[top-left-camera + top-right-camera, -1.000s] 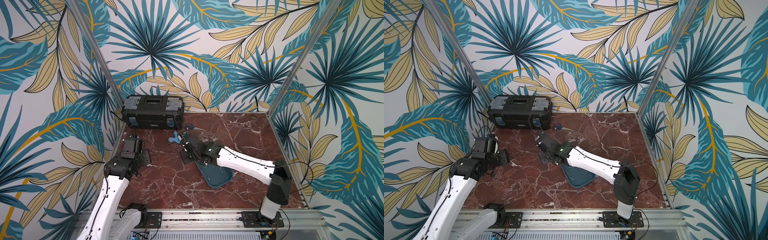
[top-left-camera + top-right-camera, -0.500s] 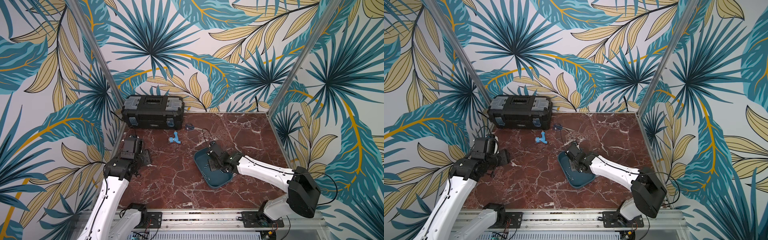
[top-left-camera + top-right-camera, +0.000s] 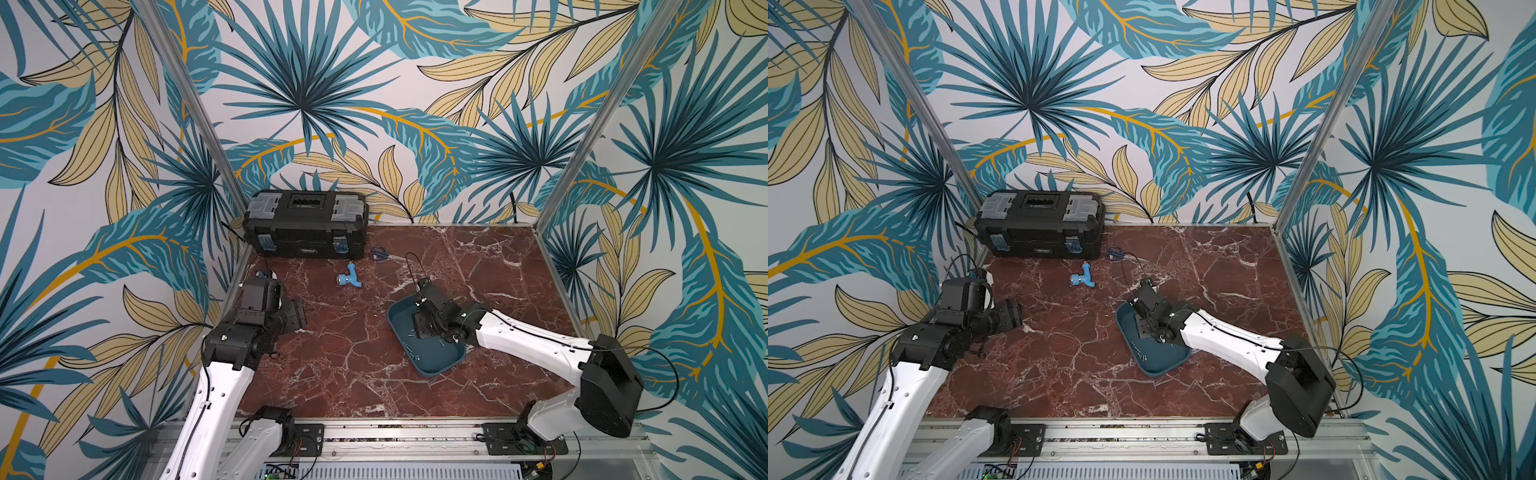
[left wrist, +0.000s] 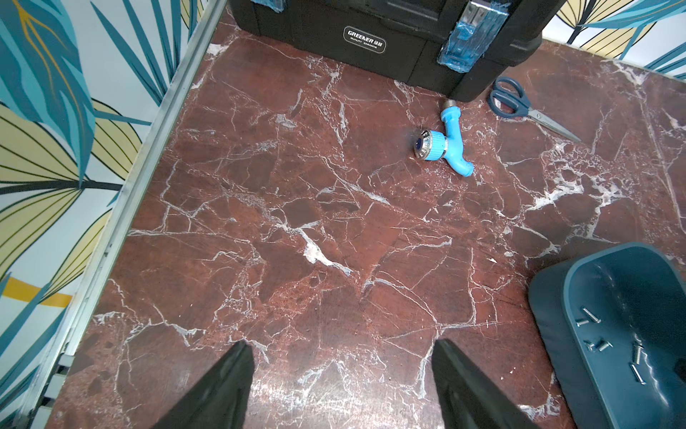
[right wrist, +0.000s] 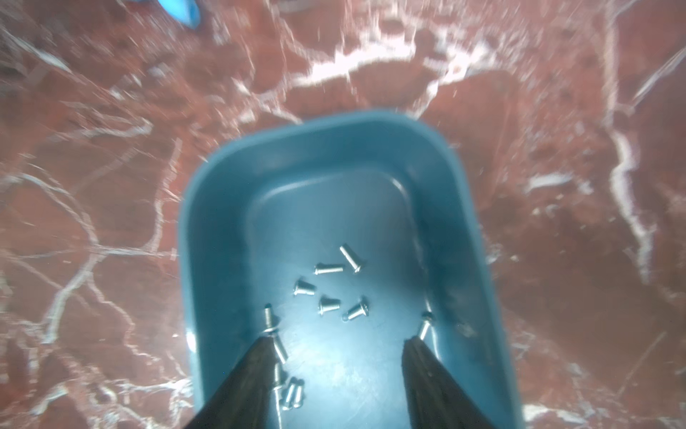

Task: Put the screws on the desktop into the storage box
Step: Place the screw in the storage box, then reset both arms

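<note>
- Several screws (image 5: 328, 297) lie loose in the box (image 5: 208, 208), right of centre on the surface (image 4: 297, 223).
- Right end effector (image 5: 338, 341) hangs over them, fingers apart, empty.
- Left end effector (image 4: 341, 342) is wide, empty, above the surface at left.

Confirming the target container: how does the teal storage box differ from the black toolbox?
The storage box is a shallow, lidless teal tray; the black toolbox is larger and shut under its lid. The storage box sits near the middle; the black toolbox stands against the back wall. The storage box shows screws inside; the black toolbox hides any contents. Both rest on the desktop.
</note>
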You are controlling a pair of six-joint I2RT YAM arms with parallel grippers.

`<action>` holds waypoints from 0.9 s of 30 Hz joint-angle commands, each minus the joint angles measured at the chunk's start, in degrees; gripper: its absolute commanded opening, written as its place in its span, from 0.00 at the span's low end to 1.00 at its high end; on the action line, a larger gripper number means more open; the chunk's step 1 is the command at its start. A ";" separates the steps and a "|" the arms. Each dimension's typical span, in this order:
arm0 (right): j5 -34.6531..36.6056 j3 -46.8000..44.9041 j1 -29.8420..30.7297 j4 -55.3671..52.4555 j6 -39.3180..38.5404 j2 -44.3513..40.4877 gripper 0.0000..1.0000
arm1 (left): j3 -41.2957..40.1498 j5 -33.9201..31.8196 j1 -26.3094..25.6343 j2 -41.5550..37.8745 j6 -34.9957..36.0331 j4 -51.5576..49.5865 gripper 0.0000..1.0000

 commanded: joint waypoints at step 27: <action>29.47 -36.80 -32.34 55.27 -15.81 -11.73 0.99 | -42.69 -6.66 -0.26 16.60 24.18 94.67 1.00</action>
